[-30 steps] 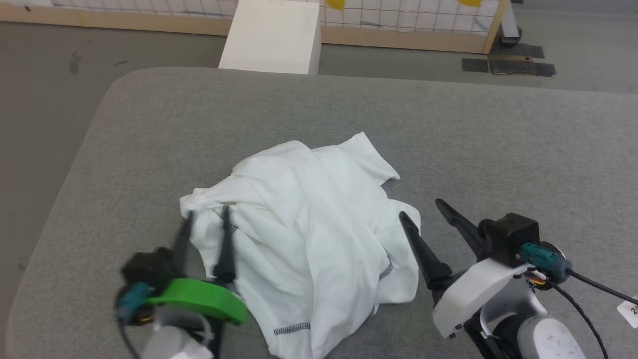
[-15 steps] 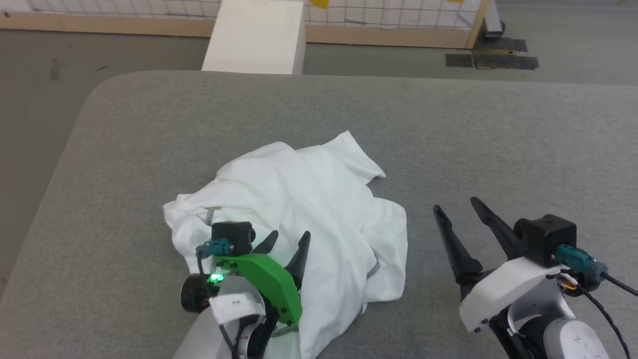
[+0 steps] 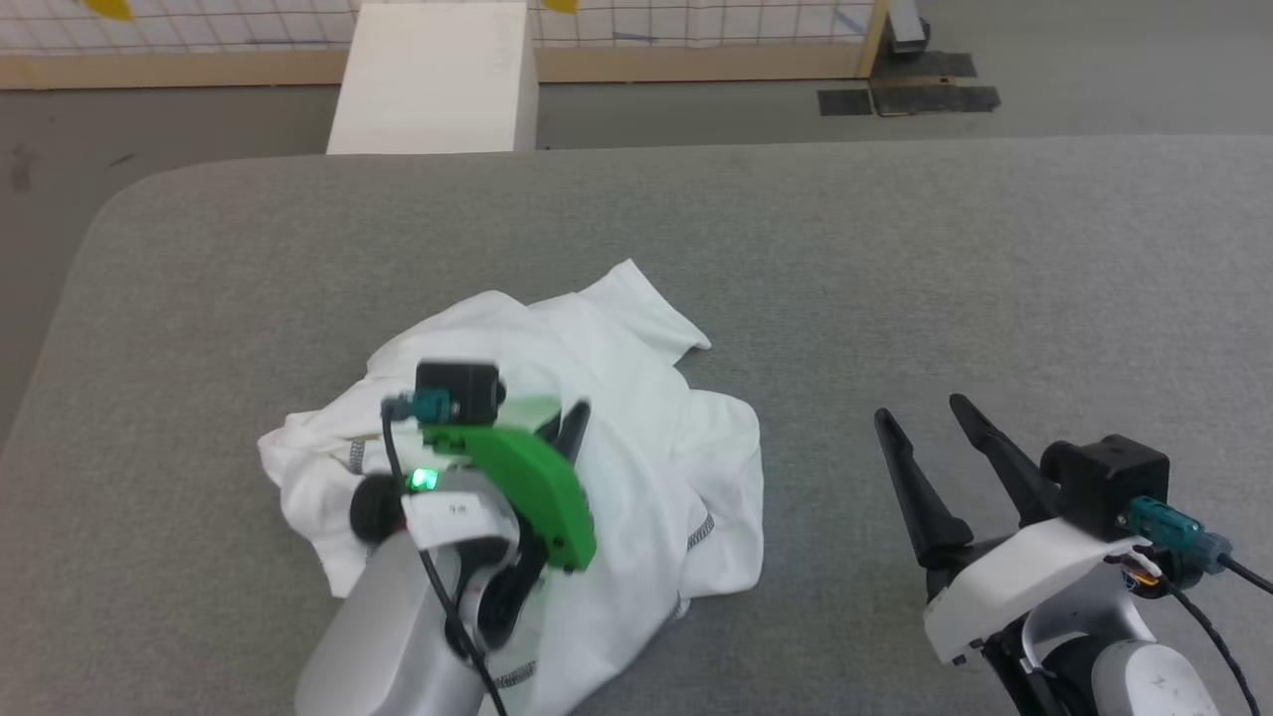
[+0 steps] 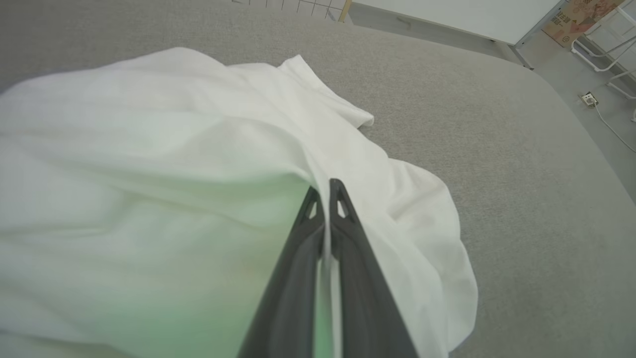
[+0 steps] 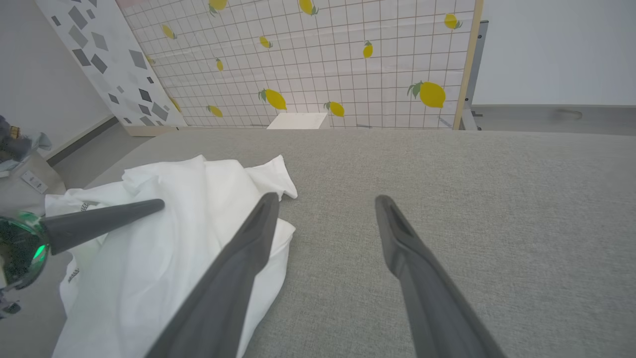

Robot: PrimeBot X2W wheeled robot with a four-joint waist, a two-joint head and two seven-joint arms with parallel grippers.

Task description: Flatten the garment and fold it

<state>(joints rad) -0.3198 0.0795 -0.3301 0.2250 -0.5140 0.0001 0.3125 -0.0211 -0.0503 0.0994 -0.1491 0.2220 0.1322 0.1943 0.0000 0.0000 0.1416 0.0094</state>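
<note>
Crumpled white garment [image 3: 646, 398] lying left of centre on grey padded surface [image 3: 895, 249]; left gripper [image 4: 325, 191] pinched together on a fabric fold, right gripper [image 3: 919, 409] spread apart nearby (wrist tag [image 3: 457, 509] print unreadable)

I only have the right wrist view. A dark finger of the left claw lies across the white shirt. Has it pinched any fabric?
Observer: Yes. The left wrist view shows the left claw shut on a fold of the garment.
Operator: Is my right claw touching the shirt?
Observer: No. In the head view the right claw stands open over the grey surface, apart from the garment's right edge.
</note>
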